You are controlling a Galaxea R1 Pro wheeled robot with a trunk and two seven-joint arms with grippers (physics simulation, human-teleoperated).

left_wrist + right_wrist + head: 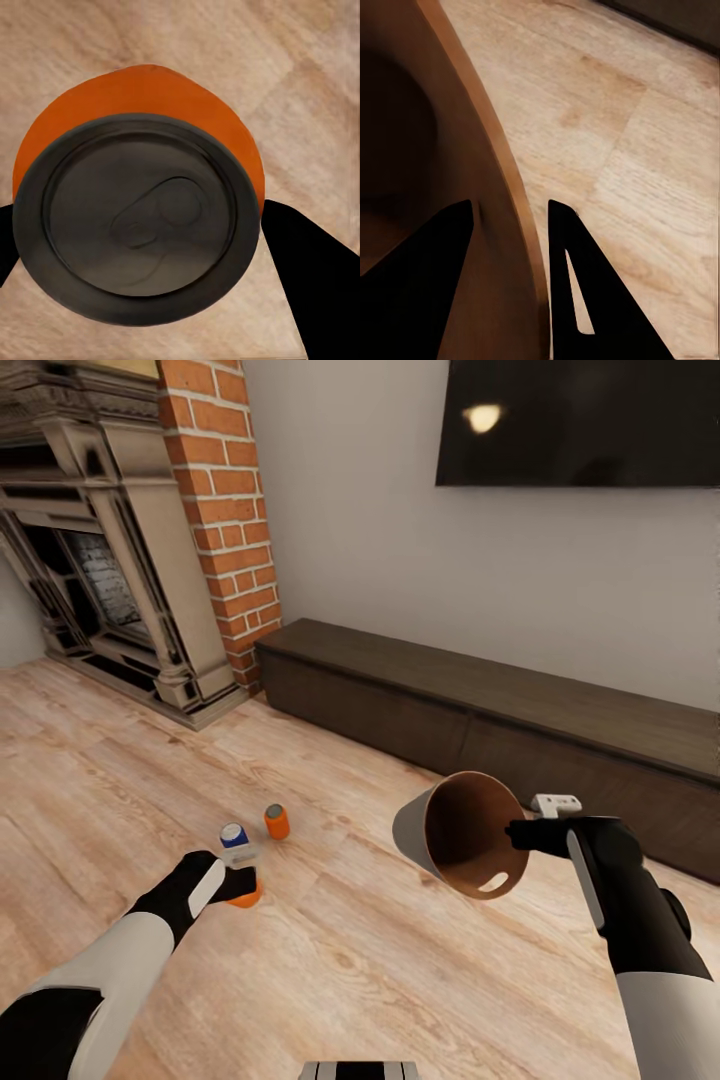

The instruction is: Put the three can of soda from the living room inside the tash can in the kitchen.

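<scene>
bin: our right pincer (519, 830) clamps the pale grey, brown-lined round trash bin's (470, 838) rim, mouth tipped sideways
can: our left pincer (243, 883) grips a bright orange soda can (142, 112), upright

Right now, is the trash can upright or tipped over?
Tipped. The trash can hangs off the floor in the right tool, its brown, empty inside facing the head camera.

Orange soda can (142, 97) upright on wood floor (300, 67), dark lid up, between two black fingers (315, 285).

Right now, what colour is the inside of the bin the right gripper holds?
Brown inside the bin, pale grey outside; the head view shows it best.
</scene>
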